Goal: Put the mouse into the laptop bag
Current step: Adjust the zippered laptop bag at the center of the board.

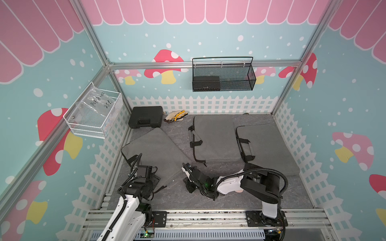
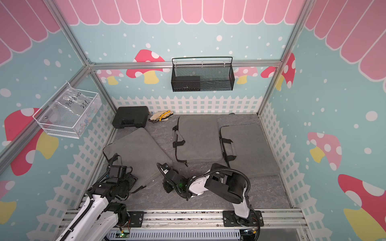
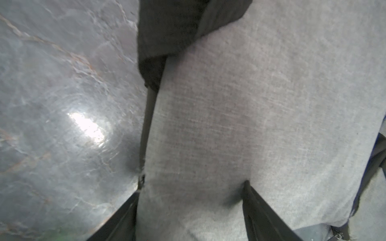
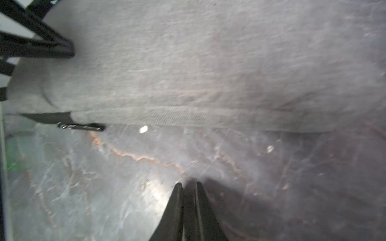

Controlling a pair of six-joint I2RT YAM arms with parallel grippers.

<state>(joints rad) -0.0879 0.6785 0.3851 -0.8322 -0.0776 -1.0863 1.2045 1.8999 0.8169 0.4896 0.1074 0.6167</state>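
We can see only a bit of the mouse in the top left view, mostly hidden under the right arm, so it lies to the right of both claws. The left claw (image 3: 192, 186) has its fingers spread wide, straddling the edge of the left laptop bag (image 1: 154, 150). Grey fabric fills the gap between them, with one finger on the cloth and the other at the bag's border by the table (image 3: 62, 83). The right claw (image 4: 188, 183) hangs over bare table just beside that same bag's long edge. Its fingers are drawn nearly together, with a thin gap and nothing visible between them.

We count three grey laptop bags: that one, the middle laptop bag (image 1: 215, 137) and the right laptop bag (image 1: 269, 146), these two lying side by side. Along the back lie one black hard case (image 1: 146, 119) and one pair of work gloves (image 1: 175, 116). On the walls hang one black mesh basket (image 1: 234, 83) and one white wire basket (image 1: 94, 129).
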